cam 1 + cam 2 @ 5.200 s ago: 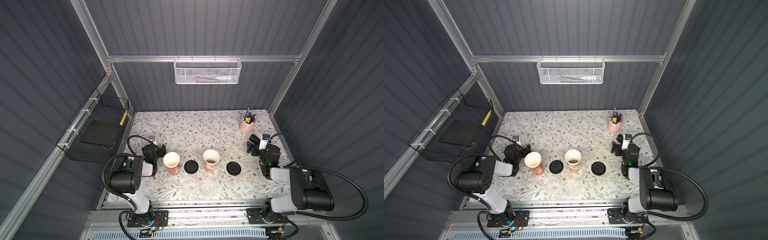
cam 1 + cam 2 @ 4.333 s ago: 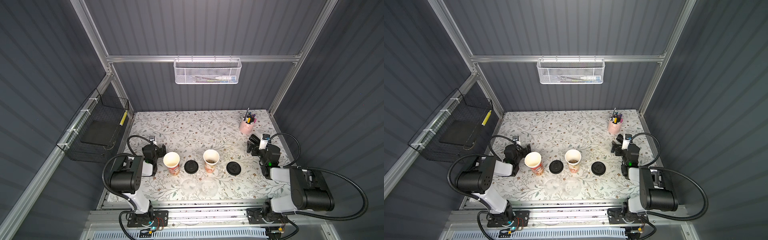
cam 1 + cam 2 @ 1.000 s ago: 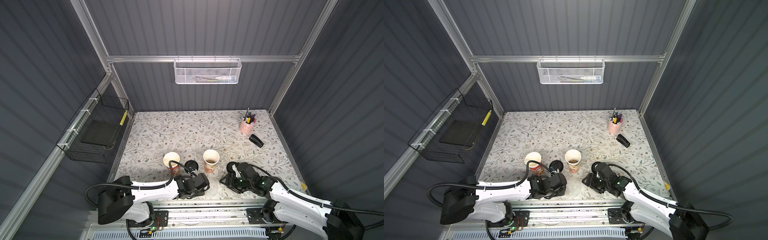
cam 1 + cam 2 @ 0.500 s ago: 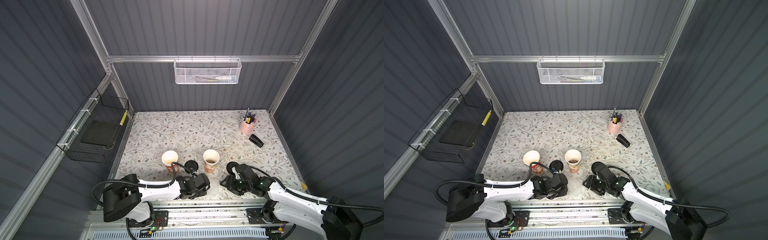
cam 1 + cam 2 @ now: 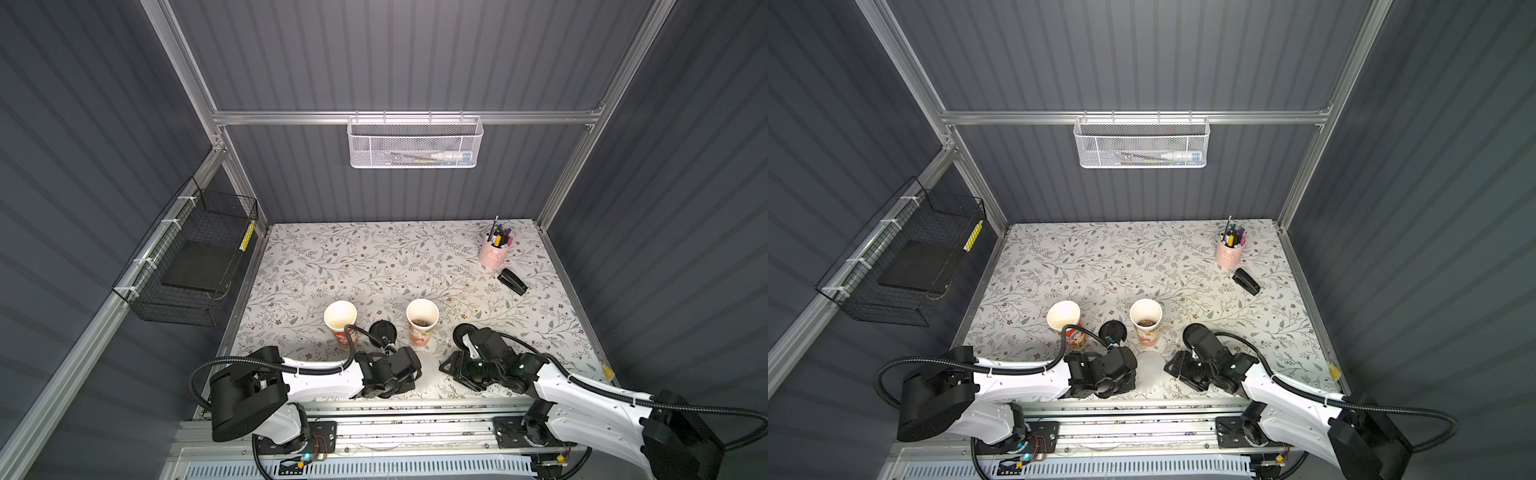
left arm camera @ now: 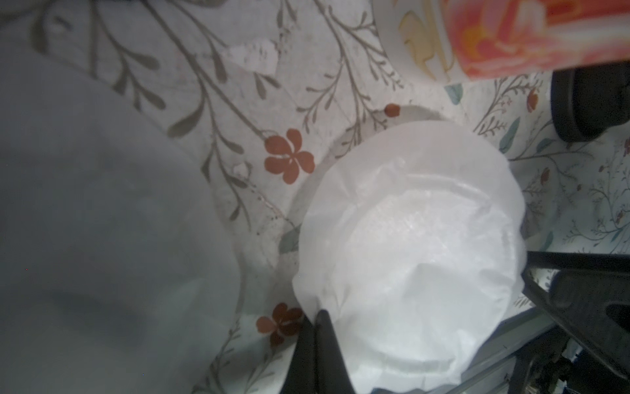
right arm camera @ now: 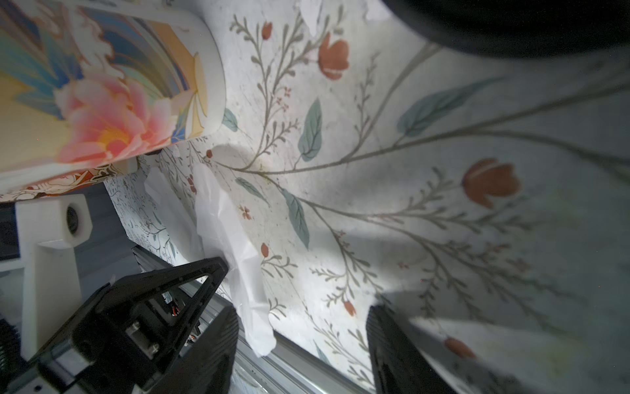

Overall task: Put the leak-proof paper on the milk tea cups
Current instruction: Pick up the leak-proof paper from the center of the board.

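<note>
**Left gripper (image 6: pixel 318 315) pinched shut on the near rim of the leak-proof paper (image 6: pixel 409 238).**
The sheet lies on the table ahead of it, with the milk tea cups (image 5: pixel 422 316) just beyond. A slow, level lift should stop the flimsy sheet folding or slipping. The right gripper (image 7: pixel 300 300) hangs alongside, jaws apart.

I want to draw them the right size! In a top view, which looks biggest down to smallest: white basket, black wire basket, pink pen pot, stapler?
1. black wire basket, maybe because it hangs nearer the camera
2. white basket
3. pink pen pot
4. stapler, clearly smaller than the pot
</note>
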